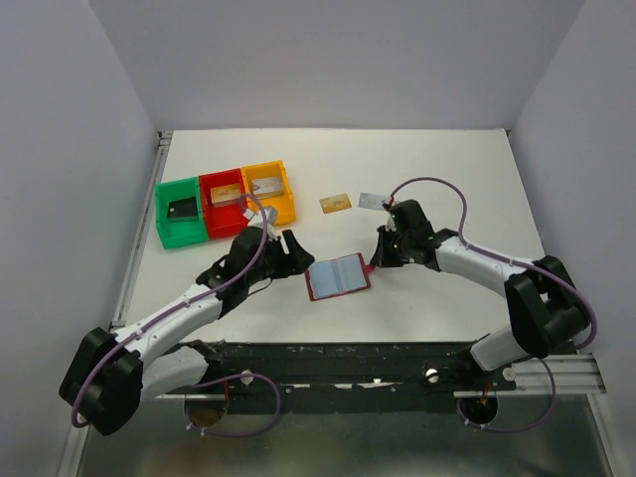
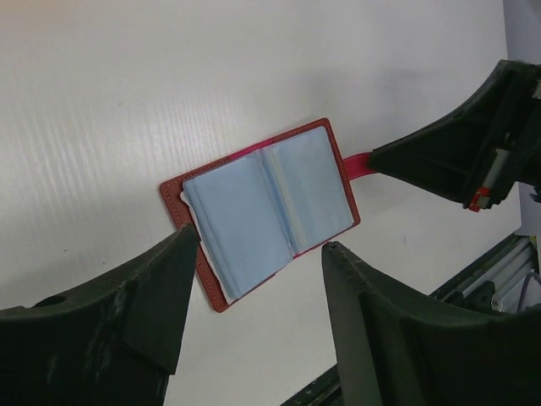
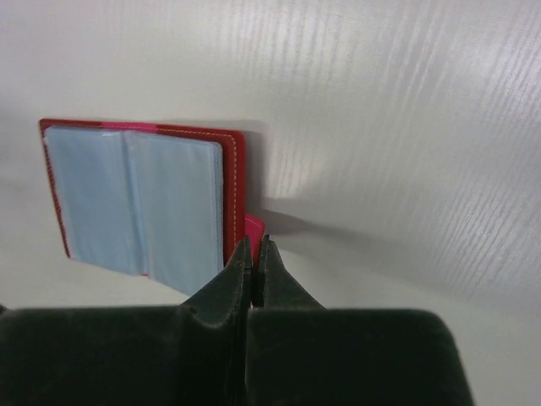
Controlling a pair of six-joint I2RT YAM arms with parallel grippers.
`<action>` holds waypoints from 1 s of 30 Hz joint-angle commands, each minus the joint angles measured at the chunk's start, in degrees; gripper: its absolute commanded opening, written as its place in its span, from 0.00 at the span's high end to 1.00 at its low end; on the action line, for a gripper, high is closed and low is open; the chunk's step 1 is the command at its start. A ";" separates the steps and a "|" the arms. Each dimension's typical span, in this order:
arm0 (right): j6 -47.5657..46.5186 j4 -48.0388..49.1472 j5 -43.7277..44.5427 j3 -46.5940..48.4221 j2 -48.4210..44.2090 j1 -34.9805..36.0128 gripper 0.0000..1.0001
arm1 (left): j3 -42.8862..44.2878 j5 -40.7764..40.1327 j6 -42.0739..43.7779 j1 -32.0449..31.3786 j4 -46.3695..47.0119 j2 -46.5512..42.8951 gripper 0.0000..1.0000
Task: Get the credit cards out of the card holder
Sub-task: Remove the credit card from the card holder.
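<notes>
The dark red card holder (image 1: 338, 277) lies open on the table, its light blue lining up; it also shows in the left wrist view (image 2: 266, 207) and the right wrist view (image 3: 139, 199). My right gripper (image 1: 375, 262) is shut on its red snap tab (image 3: 254, 228). My left gripper (image 1: 290, 255) is open and empty, just left of the holder. A gold-tan card (image 1: 336, 203) and a pale silver card (image 1: 372, 200) lie on the table behind. A black card (image 1: 183, 210) lies in the green bin, a gold-tan card (image 1: 225, 193) in the red bin, another card (image 1: 265, 186) in the orange bin.
The green bin (image 1: 180, 237), red bin (image 1: 223, 227) and orange bin (image 1: 286, 204) stand in a row at the back left, close behind my left arm. White walls close in the table. A black rail (image 1: 397, 358) runs along the near edge.
</notes>
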 commanded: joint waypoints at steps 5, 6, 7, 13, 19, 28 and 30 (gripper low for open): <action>-3.46 -0.89 -9.93 -3.32 -10.09 -0.01 1.00 | 5.45 9.76 3.33 -0.87 3.14 9.76 0.36; -3.64 -1.41 -10.20 -3.24 -10.62 -0.01 1.00 | 6.33 10.55 3.59 -1.14 3.32 11.08 0.37; -3.98 -1.85 -10.29 -3.06 -10.97 -0.01 1.00 | 7.04 11.17 4.03 -1.57 3.58 12.22 0.37; -5.48 -2.83 -11.70 -2.01 -12.03 0.08 1.00 | 13.80 15.12 6.84 -4.30 2.71 21.36 0.41; -5.57 -2.74 -13.72 -1.48 -12.38 0.08 1.00 | 17.41 16.36 8.25 -5.80 2.00 26.47 0.41; -5.04 -2.03 -15.21 -0.95 -13.08 0.17 1.00 | 19.87 16.62 8.96 -7.03 1.38 30.95 0.41; -5.13 -2.03 -15.30 -0.69 -13.26 0.17 1.00 | 20.31 16.71 9.05 -7.12 1.12 31.57 0.41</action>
